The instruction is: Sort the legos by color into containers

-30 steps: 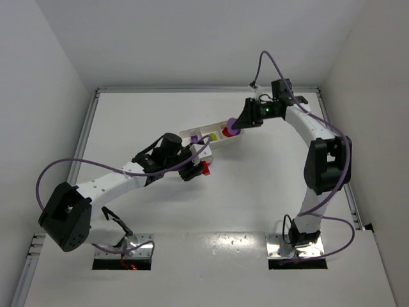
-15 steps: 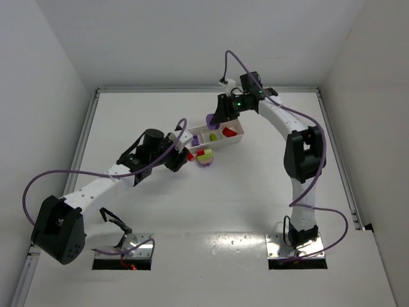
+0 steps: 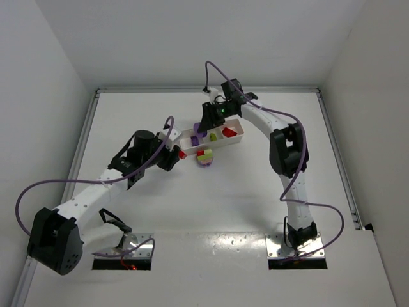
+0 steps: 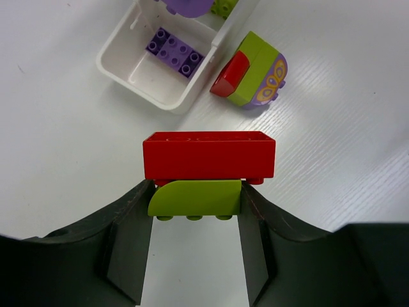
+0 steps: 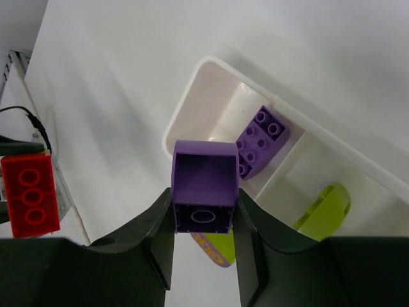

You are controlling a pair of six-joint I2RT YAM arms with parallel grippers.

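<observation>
Right gripper [image 5: 204, 206] clamped on a purple brick [image 5: 206, 176], hanging at the purple end of the tray [image 5: 332, 137].
From that held brick, the end cell [image 5: 192, 109] with the flat purple brick [image 5: 261, 142] lies at about 1 o'clock in your right wrist view, and the tray's long axis runs from 10 to 4 o'clock. You would likely nudge toward 1 o'clock before letting go. It is the nearer gripper; your left gripper [image 4: 195, 192] grips a green piece [image 4: 198, 199] with a red brick [image 4: 209, 155] stacked on it, at about 7 o'clock from the tray's end in the top view.
</observation>
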